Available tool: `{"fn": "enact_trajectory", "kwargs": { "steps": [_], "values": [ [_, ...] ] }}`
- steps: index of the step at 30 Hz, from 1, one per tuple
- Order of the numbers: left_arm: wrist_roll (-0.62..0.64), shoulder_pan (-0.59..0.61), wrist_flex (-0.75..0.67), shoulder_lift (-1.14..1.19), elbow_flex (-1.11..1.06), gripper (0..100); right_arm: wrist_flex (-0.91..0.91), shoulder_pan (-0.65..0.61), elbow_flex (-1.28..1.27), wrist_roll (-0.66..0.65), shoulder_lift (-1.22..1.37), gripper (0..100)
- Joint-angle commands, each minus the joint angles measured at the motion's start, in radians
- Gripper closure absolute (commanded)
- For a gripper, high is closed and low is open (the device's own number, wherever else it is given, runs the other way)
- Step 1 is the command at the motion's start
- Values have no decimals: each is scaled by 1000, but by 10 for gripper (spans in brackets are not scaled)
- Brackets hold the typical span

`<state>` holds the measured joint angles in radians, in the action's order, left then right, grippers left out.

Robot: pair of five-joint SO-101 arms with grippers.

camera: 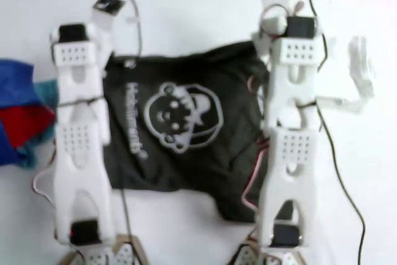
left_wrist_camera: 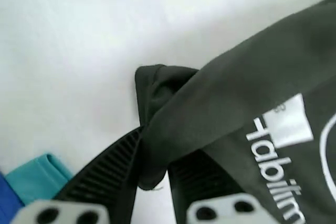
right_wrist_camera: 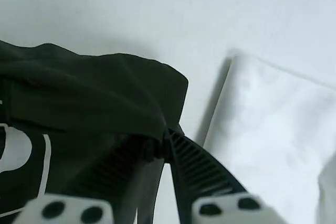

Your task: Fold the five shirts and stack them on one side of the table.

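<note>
A black shirt [camera: 186,128] with a white cartoon face print lies spread in the middle of the white table, between my two white arms. In the left wrist view my left gripper [left_wrist_camera: 152,153] is shut on a bunched corner of the black shirt [left_wrist_camera: 236,103], with cloth pinched between the ribbed fingers [left_wrist_camera: 113,163]. My right gripper [right_wrist_camera: 160,148] is shut on the opposite far edge of the black shirt [right_wrist_camera: 94,98]. Both held corners sit at the shirt's far side in the high view.
A pile of blue, red and teal shirts [camera: 22,113] lies at the table's left edge; its teal cloth [left_wrist_camera: 37,177] shows beside my left gripper. A white shirt [right_wrist_camera: 273,135] lies just right of the black one [camera: 360,76]. Cables trail beside the right arm.
</note>
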<state>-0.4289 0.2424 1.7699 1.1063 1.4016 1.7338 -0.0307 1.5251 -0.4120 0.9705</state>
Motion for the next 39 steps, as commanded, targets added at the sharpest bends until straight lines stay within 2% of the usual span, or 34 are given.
{"fn": "enact_trajectory", "kwargs": {
  "steps": [1,5,9,17,24,28,32,39],
  "values": [
    [-3,14,21,-273,-291,976,38,21,69,3,-36,981],
    [-31,6,15,-503,-651,975,39,45,9,6,-93,981],
    [-83,2,14,-697,-886,975,41,68,-219,3,-278,981],
    [-163,3,-14,-993,-1285,975,4,38,-973,-12,-816,981],
    [-245,15,-21,-1185,-1577,975,-237,85,-1749,-121,-1339,981],
    [-275,18,-64,-1250,-1735,975,-302,153,-2088,-207,-1618,981],
    [-276,35,-137,-1283,-1879,975,-306,197,-2289,-269,-1807,981],
    [-336,72,-150,-1295,-1998,975,-297,259,-2475,-374,-1965,981]
  ]
}}
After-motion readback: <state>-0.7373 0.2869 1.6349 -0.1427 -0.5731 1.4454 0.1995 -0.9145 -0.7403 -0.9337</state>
